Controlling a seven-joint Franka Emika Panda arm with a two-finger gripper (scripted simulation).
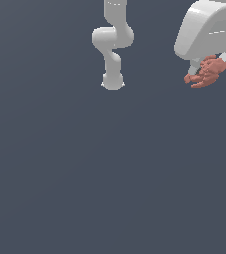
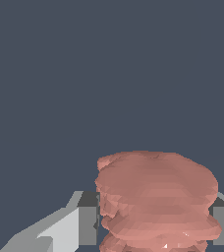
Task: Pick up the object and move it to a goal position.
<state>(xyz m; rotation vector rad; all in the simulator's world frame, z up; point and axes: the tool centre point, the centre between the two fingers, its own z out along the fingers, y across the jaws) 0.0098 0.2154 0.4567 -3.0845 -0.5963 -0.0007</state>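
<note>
Low in the wrist view, the object is sitting clamped between the end effector's fingers, where its lumpy surface is risking a slip during carrying.

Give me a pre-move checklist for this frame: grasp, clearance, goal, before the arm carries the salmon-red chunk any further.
1. Chunk between the fingers: ok. The salmon-red chunk sits between both fingers in the wrist view.
2. Gripper shut on it: ok, a finger flanks each side.
3. Chunk lifted: cannot tell; no surface or shadow shows its height.
4. Path free: ok in what shows; only the arm's base is nearby, apart from the chunk.
5. Goal position located: cannot tell; no marker shows in either view.
6. Grip depth: cannot tell; the fingertips are hidden.
</note>
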